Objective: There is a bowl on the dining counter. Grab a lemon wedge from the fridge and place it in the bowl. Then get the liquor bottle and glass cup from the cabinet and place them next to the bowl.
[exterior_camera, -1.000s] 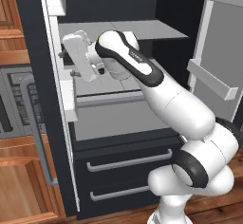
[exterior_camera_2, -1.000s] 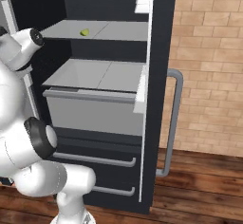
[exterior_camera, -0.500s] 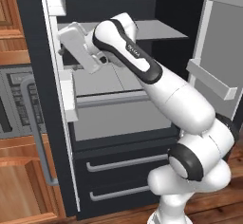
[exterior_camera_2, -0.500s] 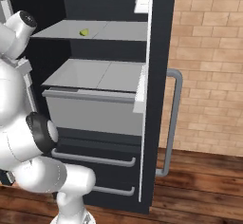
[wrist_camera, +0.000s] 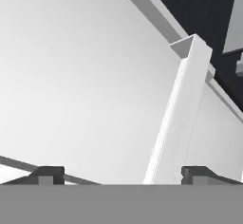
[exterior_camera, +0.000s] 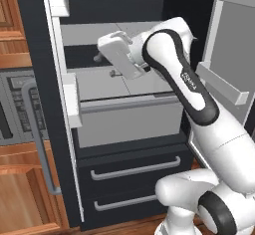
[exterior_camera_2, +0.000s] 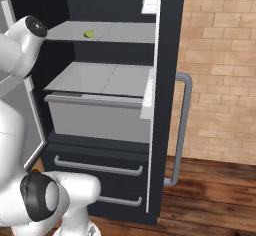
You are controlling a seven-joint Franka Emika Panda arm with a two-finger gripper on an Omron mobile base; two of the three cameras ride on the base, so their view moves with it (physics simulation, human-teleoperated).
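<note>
The lemon wedge (exterior_camera_2: 88, 33) is sitting as a tiny yellow-green speck in the upper left of the right base view, resting on the pale grey upper shelf (exterior_camera_2: 125, 31) inside the open fridge (exterior_camera_2: 167, 105), toward the front and well apart from the white arm that is filling the left edge of that frame. Judging by its look, it is going to handle as something very light, soft and a little slick, easy to squash or to flick away, so the sensible hold would be across its two flat cut faces or over the curved rind with a gentle squeeze (it is too small here to tell which way it is lying). In the left base view the hand (exterior_camera: 121, 55) is reaching into the fridge at about shelf height, in the upper middle of the frame, above the closed grey drawer (exterior_camera: 129, 122). The fingers (wrist_camera: 46, 175) are showing as two dark tips at the bottom of the hand view, standing spread wide and grasping nothing, with a slanted pale panel and a white ridge of the fridge interior beyond them. No brand, label or readable writing is appearing anywhere on the fridge or the door bins (exterior_camera: 69, 99).
</note>
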